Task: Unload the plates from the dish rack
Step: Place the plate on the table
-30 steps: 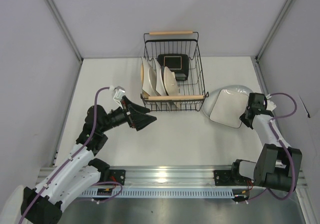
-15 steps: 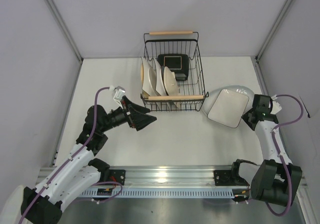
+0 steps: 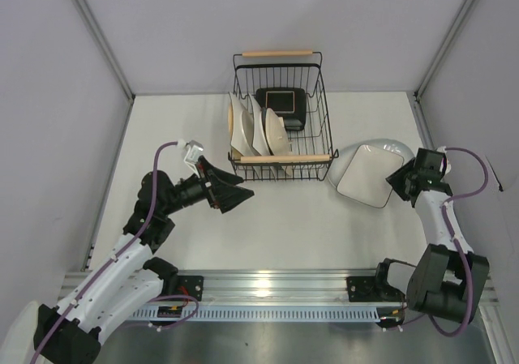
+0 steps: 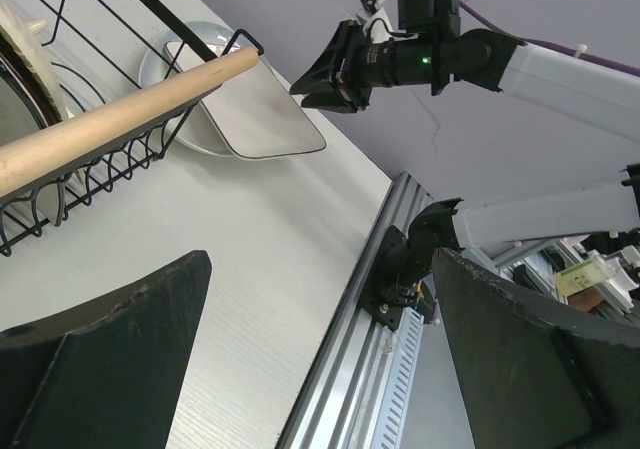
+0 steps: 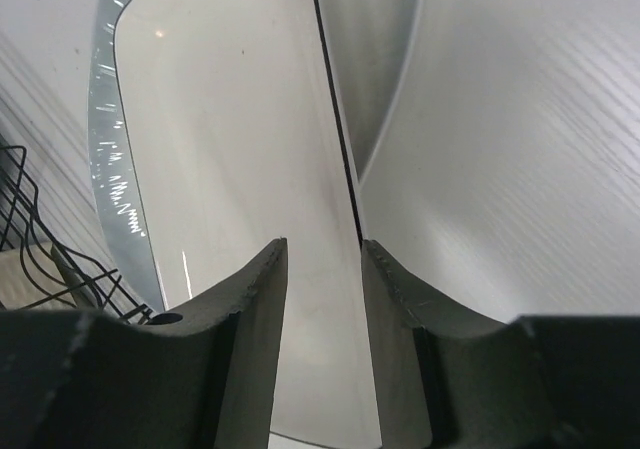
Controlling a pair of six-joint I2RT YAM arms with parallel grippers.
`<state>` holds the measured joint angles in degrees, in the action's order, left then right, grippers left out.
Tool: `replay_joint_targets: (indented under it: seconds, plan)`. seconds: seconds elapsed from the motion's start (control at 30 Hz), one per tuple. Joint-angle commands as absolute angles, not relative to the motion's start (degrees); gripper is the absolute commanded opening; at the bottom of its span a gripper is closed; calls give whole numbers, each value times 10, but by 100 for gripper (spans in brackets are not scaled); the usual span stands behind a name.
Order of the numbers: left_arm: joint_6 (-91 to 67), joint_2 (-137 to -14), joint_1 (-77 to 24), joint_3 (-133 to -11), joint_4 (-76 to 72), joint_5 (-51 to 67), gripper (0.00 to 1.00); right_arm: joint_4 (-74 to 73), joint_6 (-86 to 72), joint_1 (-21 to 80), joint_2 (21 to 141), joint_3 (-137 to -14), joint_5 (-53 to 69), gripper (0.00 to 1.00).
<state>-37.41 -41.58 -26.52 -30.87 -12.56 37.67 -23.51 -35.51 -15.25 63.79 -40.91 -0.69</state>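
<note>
**Right arm at the set-down plates, left arm poised by the dish rack.**

We note the right gripper (image 3: 400, 182) at the end of a forearm reaching up from its base. Its jaws stand a narrow way apart, with the rim of the white square plate (image 3: 369, 176) in line with their gap. That plate lies on the grey round plate (image 3: 383, 147), just ahead of them. The left gripper (image 3: 231, 187) is held high and level, jaws wide and empty. The dish rack (image 3: 284, 159), with upright plates (image 3: 259, 129), sits just beyond them, and bare worktop (image 3: 284, 226) lies on their near side.
</note>
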Motion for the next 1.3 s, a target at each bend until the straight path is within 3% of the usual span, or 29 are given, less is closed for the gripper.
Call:
replay_joint_targets:
  seconds: [0.0,0.63,0.9,1.1,1.23,1.27]
  plan:
    - [-358,-405,-270,-331,-123,371,99,-187,-340,-158,682,-437,57,42]
    - [-352,-404,-270,-332,-114,368,100,-176,-322,-199,696,-451,35,43]
    - [-352,-402,-270,-334,-110,365,100,-106,-329,-199,783,-445,117,39]
    - [-351,-399,-270,-334,-104,365,100,-71,-329,-199,823,-437,146,27]
    - [-350,-402,-270,-335,-105,364,100,-60,-329,-198,837,-430,153,10]
    - [-350,-402,-270,-335,-105,364,100,-59,-328,-198,837,-428,153,0]
